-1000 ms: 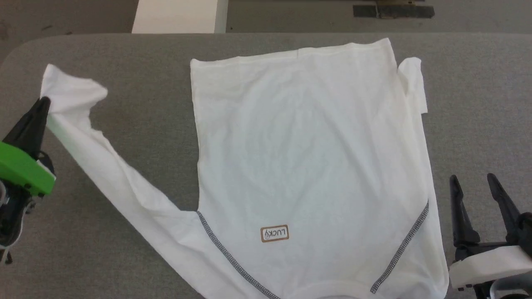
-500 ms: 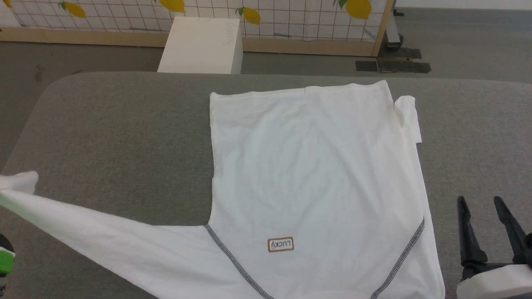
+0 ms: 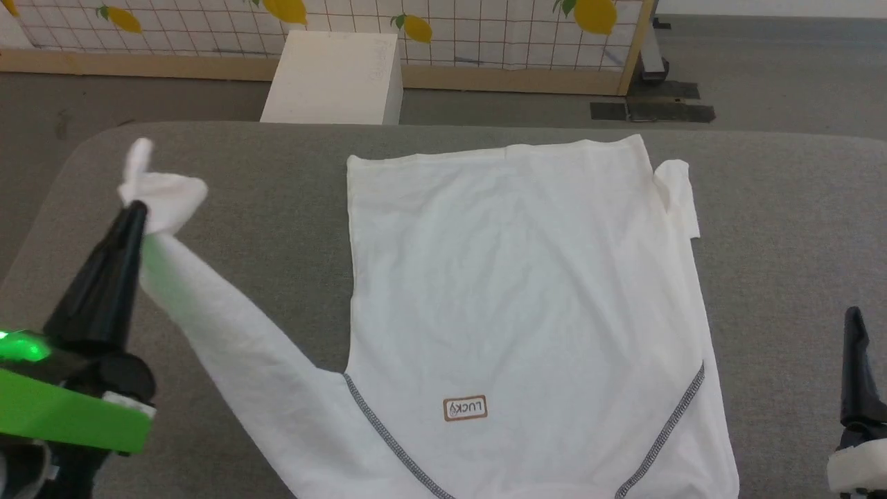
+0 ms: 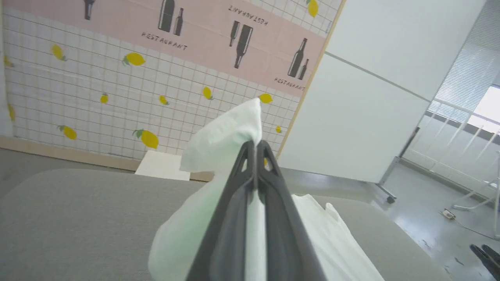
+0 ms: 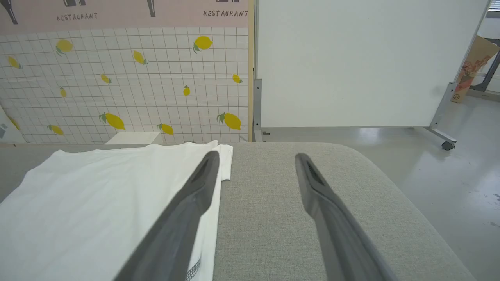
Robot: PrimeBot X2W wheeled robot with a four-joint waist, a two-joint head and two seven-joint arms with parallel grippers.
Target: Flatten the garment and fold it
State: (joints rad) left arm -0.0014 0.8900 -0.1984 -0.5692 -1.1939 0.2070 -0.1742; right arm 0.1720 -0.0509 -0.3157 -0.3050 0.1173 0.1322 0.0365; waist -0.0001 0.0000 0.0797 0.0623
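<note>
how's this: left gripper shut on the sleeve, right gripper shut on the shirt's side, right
The left gripper is shut on the sleeve of the garment, but the right gripper is open, holding nothing: see the right wrist view.

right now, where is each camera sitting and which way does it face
left wrist view: on the left wrist, along the shut left hand pinching the T-shirt sleeve, toward the lemon wall
right wrist view: on the right wrist, along the open right hand, across the grey table
head view: on the head, down at the table; both hands at lower corners
shared: all three show the white box
</note>
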